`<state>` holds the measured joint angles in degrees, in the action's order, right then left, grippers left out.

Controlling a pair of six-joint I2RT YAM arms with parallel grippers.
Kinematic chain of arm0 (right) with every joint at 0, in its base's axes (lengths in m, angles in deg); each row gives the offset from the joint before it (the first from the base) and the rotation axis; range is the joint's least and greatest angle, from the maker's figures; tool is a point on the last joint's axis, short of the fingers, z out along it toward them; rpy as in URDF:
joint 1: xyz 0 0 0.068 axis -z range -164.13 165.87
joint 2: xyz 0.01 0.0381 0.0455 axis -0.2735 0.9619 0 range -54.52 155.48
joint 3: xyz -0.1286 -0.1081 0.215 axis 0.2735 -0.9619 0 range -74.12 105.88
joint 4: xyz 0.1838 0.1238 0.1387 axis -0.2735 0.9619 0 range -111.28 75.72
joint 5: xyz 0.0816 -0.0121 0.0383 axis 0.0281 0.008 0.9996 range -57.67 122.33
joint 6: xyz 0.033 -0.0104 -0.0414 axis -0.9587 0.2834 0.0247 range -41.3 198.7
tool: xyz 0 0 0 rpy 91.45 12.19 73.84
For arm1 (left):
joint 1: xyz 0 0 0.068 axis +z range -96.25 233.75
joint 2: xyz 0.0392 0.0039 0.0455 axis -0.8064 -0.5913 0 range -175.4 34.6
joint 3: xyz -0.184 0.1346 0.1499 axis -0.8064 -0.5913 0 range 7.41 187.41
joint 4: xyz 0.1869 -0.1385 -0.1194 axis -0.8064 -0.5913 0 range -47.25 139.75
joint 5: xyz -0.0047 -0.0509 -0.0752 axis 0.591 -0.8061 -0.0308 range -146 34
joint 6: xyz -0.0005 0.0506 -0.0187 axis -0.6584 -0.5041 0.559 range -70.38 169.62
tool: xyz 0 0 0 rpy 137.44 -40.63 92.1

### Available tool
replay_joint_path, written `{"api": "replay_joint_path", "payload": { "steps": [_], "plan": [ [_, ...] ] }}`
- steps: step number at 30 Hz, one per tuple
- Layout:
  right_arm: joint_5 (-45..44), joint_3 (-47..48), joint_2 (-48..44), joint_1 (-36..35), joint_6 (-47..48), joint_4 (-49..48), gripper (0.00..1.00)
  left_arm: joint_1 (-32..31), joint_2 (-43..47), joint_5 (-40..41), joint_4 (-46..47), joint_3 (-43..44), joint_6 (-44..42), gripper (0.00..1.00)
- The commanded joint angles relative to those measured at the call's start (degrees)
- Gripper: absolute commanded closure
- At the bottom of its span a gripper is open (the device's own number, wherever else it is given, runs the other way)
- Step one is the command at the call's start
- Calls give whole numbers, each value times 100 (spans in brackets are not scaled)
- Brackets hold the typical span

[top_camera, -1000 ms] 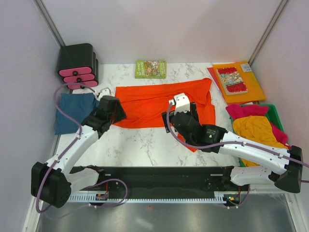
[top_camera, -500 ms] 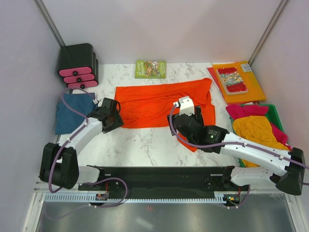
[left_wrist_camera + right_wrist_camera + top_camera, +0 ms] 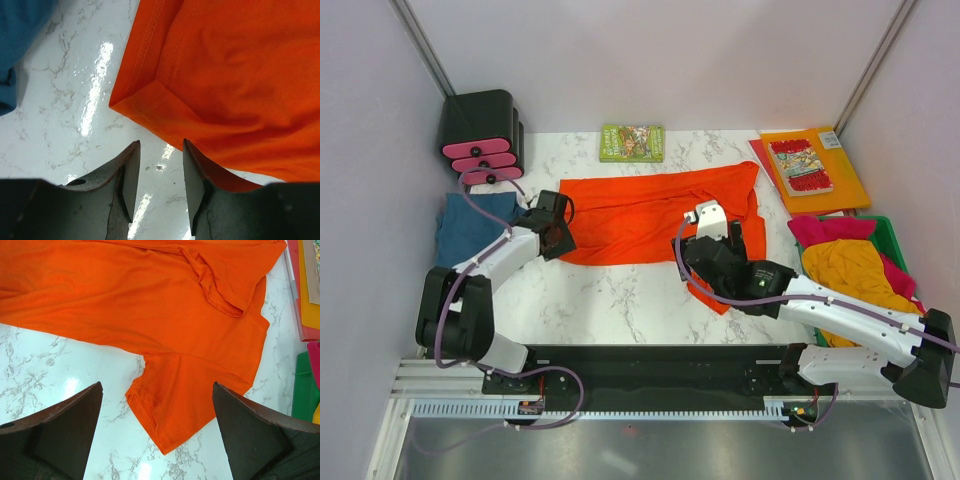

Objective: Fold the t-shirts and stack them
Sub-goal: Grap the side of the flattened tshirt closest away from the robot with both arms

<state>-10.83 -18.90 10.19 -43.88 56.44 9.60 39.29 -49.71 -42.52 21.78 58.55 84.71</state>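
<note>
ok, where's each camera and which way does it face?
Top external: above and behind the bases, looking down on the marble table; left arm and right arm show.
Left wrist: looks down past the left gripper at the orange t-shirt's hem corner.
Right wrist: looks down through the open right gripper at its sleeve.
Shared: all three see that shirt.

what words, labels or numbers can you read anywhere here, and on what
Green book at the back: the cover has print, but it is too small to read.
Comic book on the orange folder: the title is blurred and unreadable.
Orange t-shirt: plain, no print showing.
No other text is legible in any view.
</note>
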Motion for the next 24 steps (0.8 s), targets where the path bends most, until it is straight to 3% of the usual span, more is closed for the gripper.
{"api": "replay_joint_path", "payload": {
  "steps": [1,6,10,16,20,24],
  "plan": [
    [79,-47,-81,59,90,-55,2,92,-234,208,186,309,-213,54],
    [132,-55,-55,138,204,-90,2,189,-489,243,186,362,-222,56],
    [185,-73,-55,226,240,-90,2,268,-551,235,169,301,-222,70],
    [237,-169,-63,279,214,-108,2,294,-472,322,160,195,-257,79],
    [281,-222,-99,288,178,-117,2,330,-437,322,142,213,-318,76],
    [290,-240,-107,297,161,-134,2,330,-305,340,151,265,-310,64]
  ]
}}
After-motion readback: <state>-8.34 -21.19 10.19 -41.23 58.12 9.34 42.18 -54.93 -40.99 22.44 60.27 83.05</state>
